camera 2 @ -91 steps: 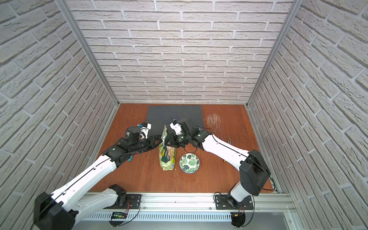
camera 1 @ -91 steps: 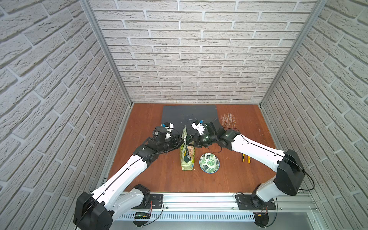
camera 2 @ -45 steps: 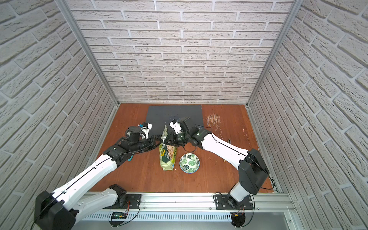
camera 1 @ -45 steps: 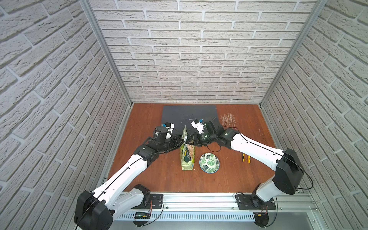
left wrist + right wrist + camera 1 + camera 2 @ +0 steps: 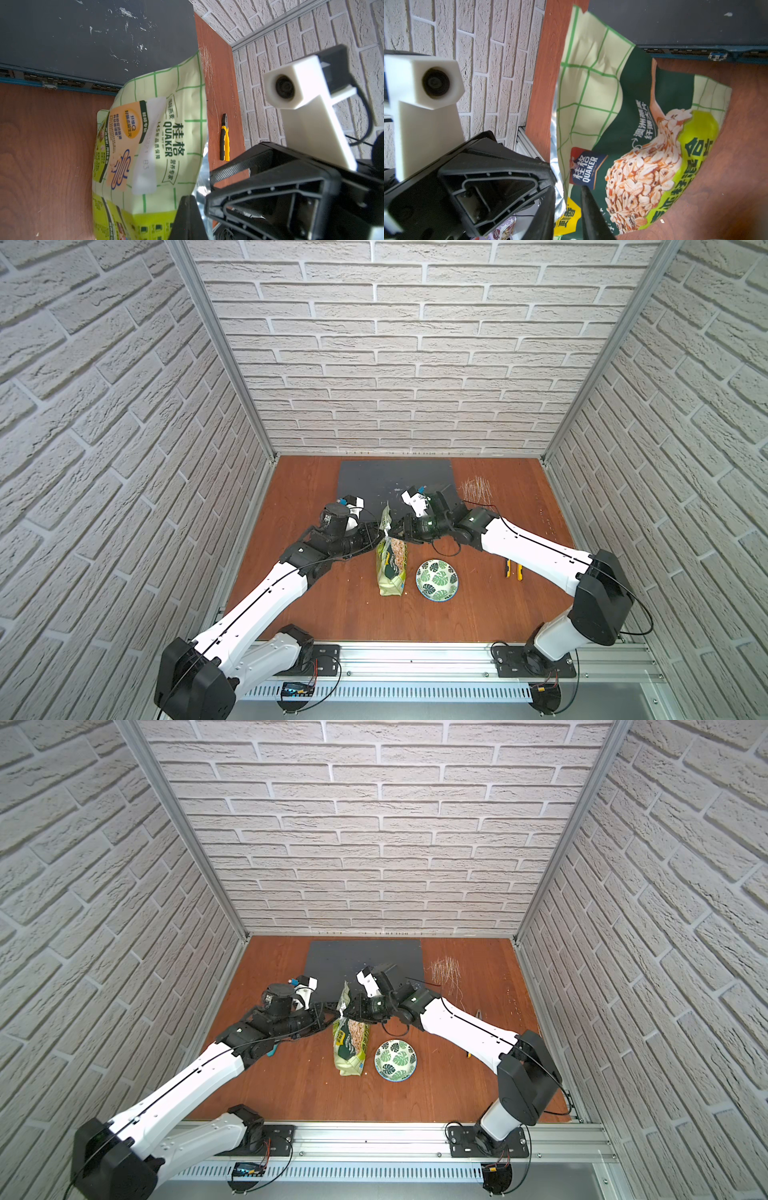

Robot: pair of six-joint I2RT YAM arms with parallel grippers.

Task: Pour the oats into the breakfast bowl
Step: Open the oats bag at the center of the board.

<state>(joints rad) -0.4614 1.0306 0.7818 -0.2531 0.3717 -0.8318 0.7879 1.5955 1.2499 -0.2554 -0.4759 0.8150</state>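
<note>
Left wrist view: oats pouch (image 5: 149, 133) back — right wrist view: front.

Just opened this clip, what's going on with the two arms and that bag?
Both arms meet at the top of the oats pouch, which stands upright on the table. The left gripper is shut on its top edge; the right gripper has its jaws slightly apart around the opposite wall of the opened mouth. The leaf-patterned bowl sits beside the pouch, with no oats in it. Pouring has not begun.
</note>
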